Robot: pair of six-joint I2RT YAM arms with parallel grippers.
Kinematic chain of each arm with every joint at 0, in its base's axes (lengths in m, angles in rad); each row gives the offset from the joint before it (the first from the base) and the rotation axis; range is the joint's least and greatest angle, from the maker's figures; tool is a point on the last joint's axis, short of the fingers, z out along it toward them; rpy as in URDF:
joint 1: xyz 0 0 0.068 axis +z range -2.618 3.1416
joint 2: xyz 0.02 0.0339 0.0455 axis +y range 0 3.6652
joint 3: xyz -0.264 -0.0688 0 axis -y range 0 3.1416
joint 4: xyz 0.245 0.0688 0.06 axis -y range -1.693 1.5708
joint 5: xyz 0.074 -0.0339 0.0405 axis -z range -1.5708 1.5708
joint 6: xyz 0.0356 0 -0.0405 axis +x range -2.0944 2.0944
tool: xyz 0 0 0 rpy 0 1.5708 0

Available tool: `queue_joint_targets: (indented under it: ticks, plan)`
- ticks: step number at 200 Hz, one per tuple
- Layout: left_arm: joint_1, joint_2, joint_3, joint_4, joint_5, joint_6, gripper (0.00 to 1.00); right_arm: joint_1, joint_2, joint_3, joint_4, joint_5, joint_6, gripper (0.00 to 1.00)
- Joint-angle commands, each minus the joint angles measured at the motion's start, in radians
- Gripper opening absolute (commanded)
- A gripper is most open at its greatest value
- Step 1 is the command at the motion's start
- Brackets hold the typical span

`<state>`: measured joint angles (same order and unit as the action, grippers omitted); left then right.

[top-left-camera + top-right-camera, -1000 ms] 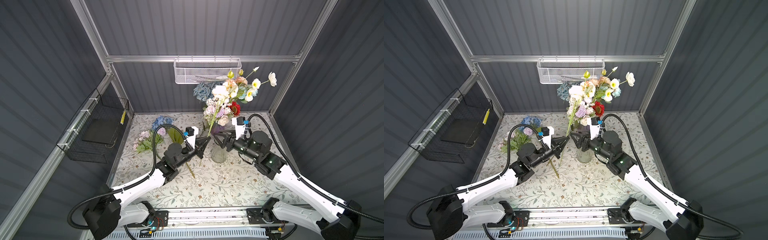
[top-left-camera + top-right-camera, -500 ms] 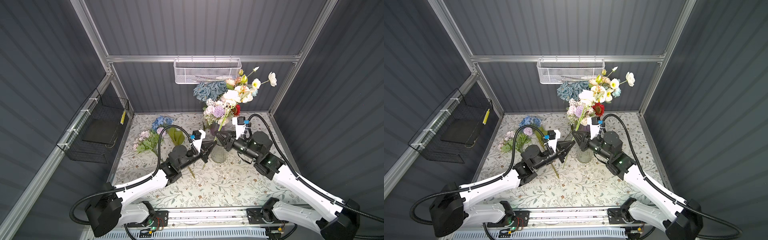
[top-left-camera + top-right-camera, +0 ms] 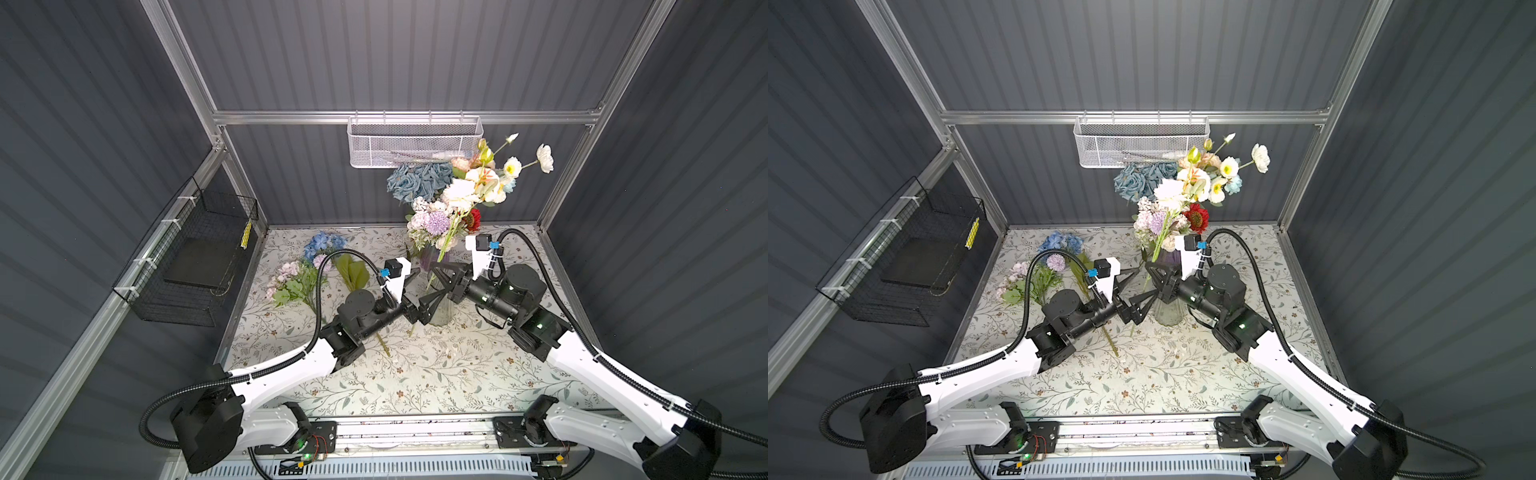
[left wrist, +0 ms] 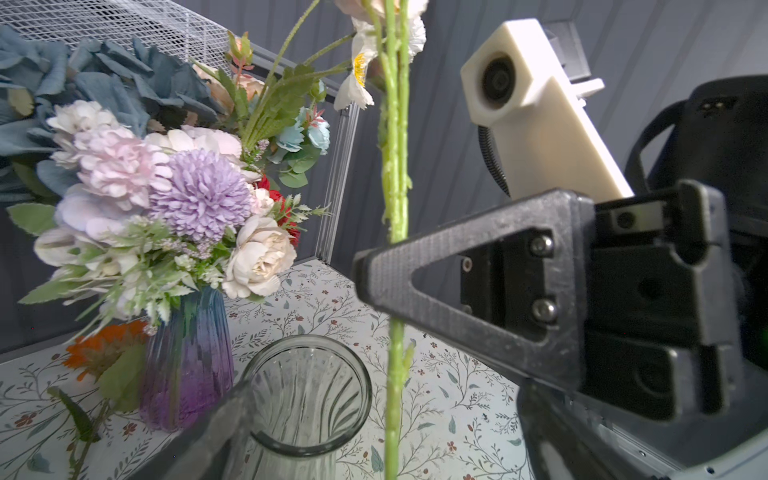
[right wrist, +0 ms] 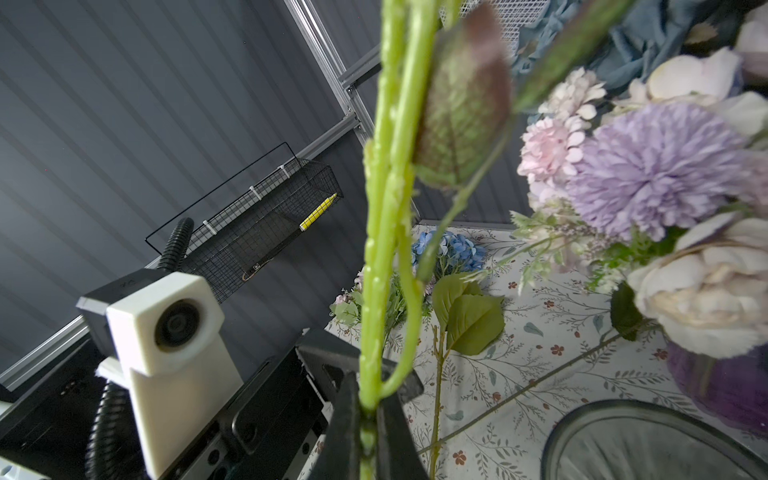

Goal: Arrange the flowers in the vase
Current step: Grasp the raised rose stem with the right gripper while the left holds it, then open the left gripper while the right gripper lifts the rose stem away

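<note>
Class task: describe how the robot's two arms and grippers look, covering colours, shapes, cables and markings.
Both arms, left arm and right arm, have white shells with black joint housings. A black ribbed hose loops along each. The left gripper and right gripper have black triangular fingers, each beside a white camera block with a blue clip.

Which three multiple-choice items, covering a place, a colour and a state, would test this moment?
1. The blue hydrangea lies: A in the black crate; B on the table; C in the white mesh basket.
2. The vase holding the bouquet is: A purple-blue; B green; C black.
3. The right gripper is: A wide open; B out of view; C shut on the green stems.
B, its head rests on the table; A, tinted glass shows under the blooms; C, its fingers pinch the stems.
</note>
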<state>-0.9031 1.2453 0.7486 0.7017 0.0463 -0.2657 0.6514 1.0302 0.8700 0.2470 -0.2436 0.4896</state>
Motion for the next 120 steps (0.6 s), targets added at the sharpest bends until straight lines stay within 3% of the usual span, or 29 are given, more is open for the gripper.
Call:
queue_joint_targets:
  ticks: [1, 36, 85, 120]
  plan:
    - [-0.002, -0.041, -0.006, -0.01, -0.13, 0.01, 1.0, -0.007, -0.042, 0.024, -0.071, 0.051, -0.065, 0.0]
    - [0.028, -0.06, -0.017, -0.087, -0.24, 0.018, 1.0, -0.022, -0.103, 0.089, -0.221, 0.182, -0.181, 0.0]
    - [0.221, -0.042, -0.088, -0.073, -0.172, -0.205, 1.0, -0.031, -0.137, 0.206, -0.289, 0.368, -0.36, 0.0]
    - [0.249, -0.022, -0.109, -0.102, -0.196, -0.227, 1.0, -0.031, -0.107, 0.279, -0.237, 0.389, -0.461, 0.0]
